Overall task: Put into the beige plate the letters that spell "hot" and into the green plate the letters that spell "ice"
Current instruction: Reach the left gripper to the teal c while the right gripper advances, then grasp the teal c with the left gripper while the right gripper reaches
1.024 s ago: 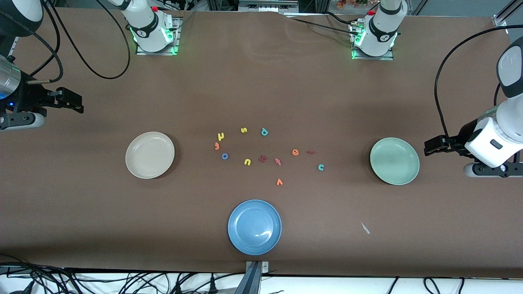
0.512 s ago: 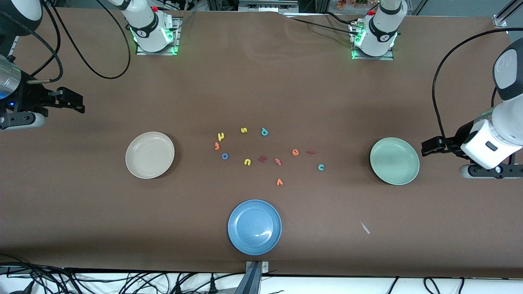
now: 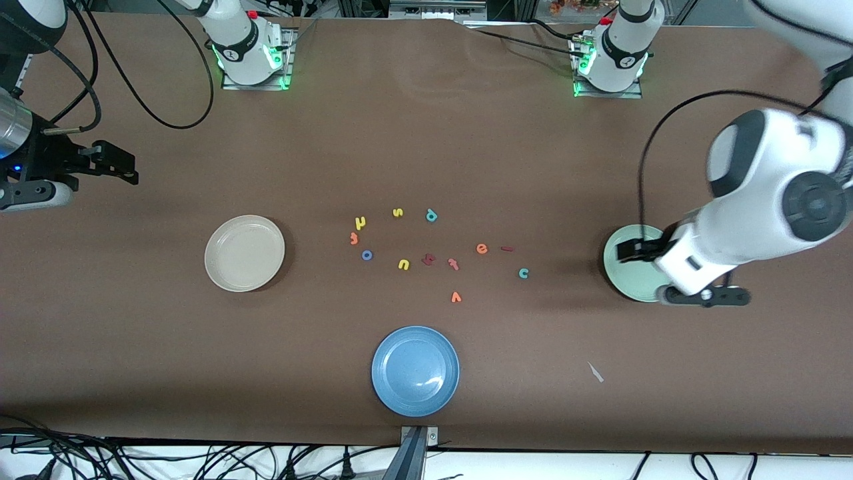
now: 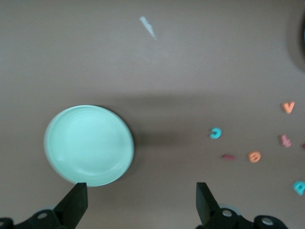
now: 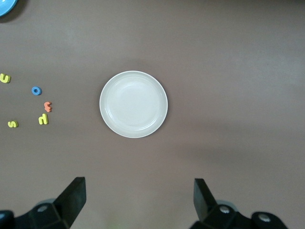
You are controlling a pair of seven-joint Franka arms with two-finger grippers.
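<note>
The beige plate [image 3: 244, 253] [image 5: 133, 104] lies toward the right arm's end, the green plate [image 3: 628, 279] [image 4: 89, 144] toward the left arm's end. Between them are the loose letters: yellow h [image 3: 360, 222] [image 5: 43, 119], orange t [image 3: 354, 238] [image 5: 47, 106], blue o [image 3: 366, 255] [image 5: 36, 90], orange e [image 3: 482, 249] [image 4: 254, 156], dark red i [image 3: 507, 249] [image 4: 228, 156] and teal c [image 3: 524, 273] [image 4: 216, 133]. My left gripper [image 3: 632, 251] [image 4: 141, 200] hangs open and empty over the green plate's rim. My right gripper [image 3: 123, 165] [image 5: 138, 198] waits open and empty, above the table's end past the beige plate.
A blue plate [image 3: 415, 371] sits nearest the front camera. Other letters lie among the task's: yellow s [image 3: 398, 213], teal p [image 3: 431, 215], yellow u [image 3: 403, 265], a dark pink letter [image 3: 428, 259], a salmon one [image 3: 453, 264], orange v [image 3: 456, 297]. A white scrap [image 3: 595, 372] lies near the front.
The left arm has swung in from the table's end, and its gripper now hangs over the green plate. The right arm and all letters have stayed put.
</note>
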